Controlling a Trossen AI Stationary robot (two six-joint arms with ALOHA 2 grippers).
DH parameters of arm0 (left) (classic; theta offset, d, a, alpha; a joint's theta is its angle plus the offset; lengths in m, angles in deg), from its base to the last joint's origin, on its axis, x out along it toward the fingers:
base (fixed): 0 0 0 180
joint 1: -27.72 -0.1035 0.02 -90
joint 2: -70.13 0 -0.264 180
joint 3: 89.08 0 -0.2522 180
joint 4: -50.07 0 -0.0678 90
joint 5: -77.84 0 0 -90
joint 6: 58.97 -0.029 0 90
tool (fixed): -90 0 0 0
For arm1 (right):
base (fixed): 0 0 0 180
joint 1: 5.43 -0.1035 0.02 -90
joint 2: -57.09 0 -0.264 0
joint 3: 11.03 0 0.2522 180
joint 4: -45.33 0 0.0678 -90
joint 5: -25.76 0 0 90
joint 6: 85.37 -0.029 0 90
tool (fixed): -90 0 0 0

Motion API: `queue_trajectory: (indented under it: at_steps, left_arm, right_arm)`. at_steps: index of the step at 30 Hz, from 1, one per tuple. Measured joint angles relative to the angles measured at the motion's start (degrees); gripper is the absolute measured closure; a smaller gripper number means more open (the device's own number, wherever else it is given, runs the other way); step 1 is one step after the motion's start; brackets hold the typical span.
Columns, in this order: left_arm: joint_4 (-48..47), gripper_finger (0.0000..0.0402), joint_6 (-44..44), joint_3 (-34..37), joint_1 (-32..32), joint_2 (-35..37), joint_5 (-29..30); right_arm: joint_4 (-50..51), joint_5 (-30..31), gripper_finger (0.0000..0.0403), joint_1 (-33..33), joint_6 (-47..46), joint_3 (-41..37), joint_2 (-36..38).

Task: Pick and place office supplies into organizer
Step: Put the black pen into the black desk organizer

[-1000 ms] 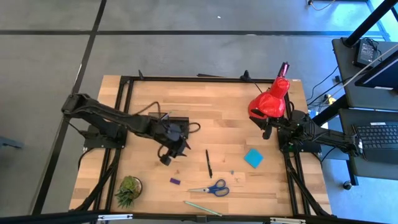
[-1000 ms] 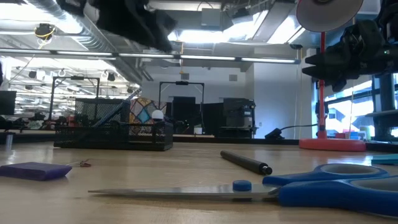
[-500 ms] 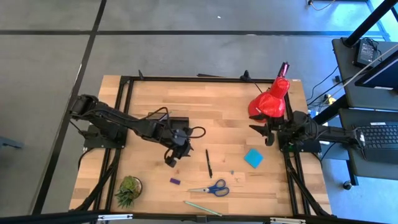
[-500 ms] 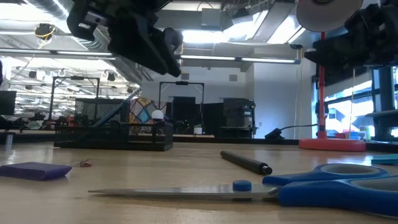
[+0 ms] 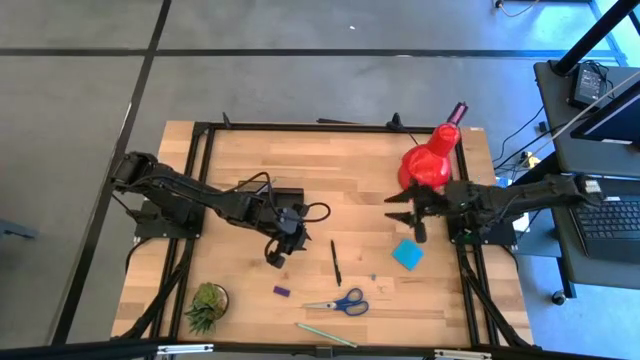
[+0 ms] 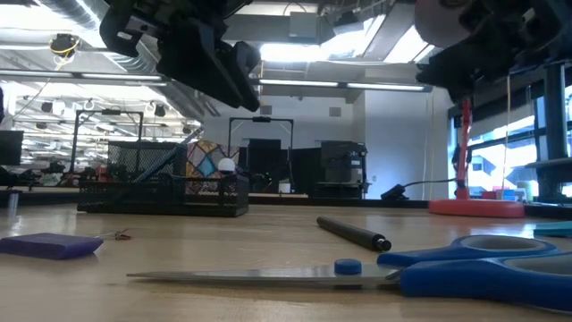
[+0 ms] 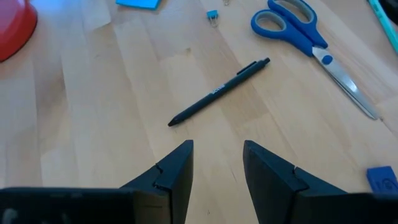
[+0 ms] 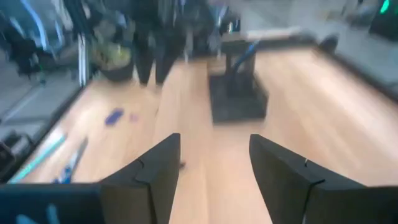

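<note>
- Since the earlier frame the right gripper (image 5: 410, 213) has been swinging out from beside the lamp (image 5: 430, 163) toward the worktop's middle, and the lamp head has been tipping up; the left gripper (image 5: 277, 252) has been shifting slightly toward the right edge, past the organizer (image 5: 287, 196).
- Left gripper is hovering over bare wood between the organizer and the black pen (image 5: 336, 262), fingers (image 7: 176, 173) standing apart, nothing between them.
- Right gripper is hanging above the worktop near the right edge, just beside the lamp base, fingers (image 8: 158, 169) parted and carrying nothing.
- Organizer is sitting near the worktop's middle, toward the left arm, with something thin and blue standing in its cup end (image 8: 246, 55).
- Black pen is lying loose near the middle, pointing at the front edge.
- Scissors (image 5: 341, 302) are lying near the front edge, with the purple block (image 5: 282, 291) just to their left and a pale green pencil (image 5: 325, 334) closer to the front edge.
- Cyan sticky pad (image 5: 407, 253) is lying toward the right edge, below the right gripper.
- Small blue clip (image 7: 213, 17) is lying between the pad and the scissors.
- Potted plant (image 5: 207, 305) is sitting at the front-left corner.
</note>
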Motion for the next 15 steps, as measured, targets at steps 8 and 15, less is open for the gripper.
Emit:
queue_trajectory:
  at_steps: [8, 15]
  left_arm:
    - [-0.9, 0.0268, 0.0, 0.0, 0.1, 0.0, 0.0]
    - [-2.1, 0.0268, 0.0, 0.0, 0.3, 0.0, 0.0]
  right_arm:
    - [0.1, 9.9, 0.0208, -6.3, -2.3, 8.5, -16.3]
    - [0.0, 10.3, 0.0208, -9.7, -2.6, 13.9, -24.5]
